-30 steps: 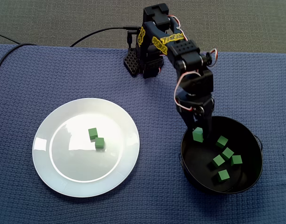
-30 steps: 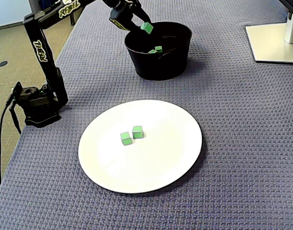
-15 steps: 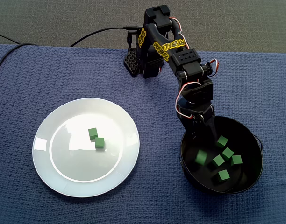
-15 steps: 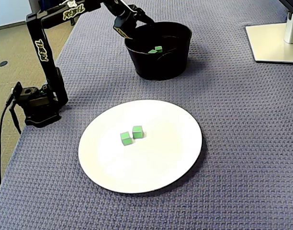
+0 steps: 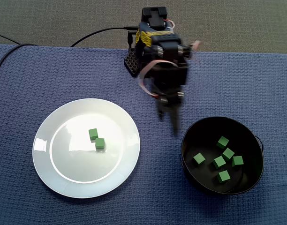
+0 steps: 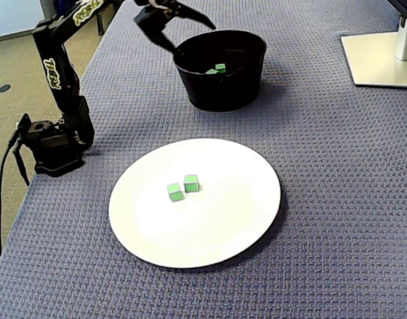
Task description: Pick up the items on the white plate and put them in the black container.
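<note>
Two cubes (image 5: 100,144) lie just beside each other near the middle of the plate (image 5: 68,173), in the lower left of the frame. Six more sit in the container (image 5: 249,140) at lower right. The gripper (image 5: 168,123) hangs between plate and container, jaws spread and empty. The cubes look light, stiff and flat-sided. They are probably best pinched one at a time across opposite faces, away from the neighbour.

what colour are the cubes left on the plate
Green, both cubes, seen best in a fixed view against the white plate.
</note>
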Robot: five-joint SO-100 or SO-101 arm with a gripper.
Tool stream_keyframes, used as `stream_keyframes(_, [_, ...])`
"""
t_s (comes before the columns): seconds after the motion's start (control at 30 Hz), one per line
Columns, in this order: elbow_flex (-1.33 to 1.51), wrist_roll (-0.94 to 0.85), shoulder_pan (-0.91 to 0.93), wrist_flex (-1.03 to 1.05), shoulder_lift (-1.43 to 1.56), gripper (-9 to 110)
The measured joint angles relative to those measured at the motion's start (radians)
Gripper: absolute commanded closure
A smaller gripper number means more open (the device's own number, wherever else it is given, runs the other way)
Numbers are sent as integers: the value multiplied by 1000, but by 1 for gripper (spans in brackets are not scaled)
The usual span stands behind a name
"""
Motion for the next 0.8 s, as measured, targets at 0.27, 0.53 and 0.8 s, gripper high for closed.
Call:
stream_keyframes(0.27, [38, 129, 311, 54, -44, 67])
stream_keyframes(0.53, [252, 26, 439, -66, -75, 68])
stream_keyframes(0.8, [356, -35, 477, -181, -137, 69])
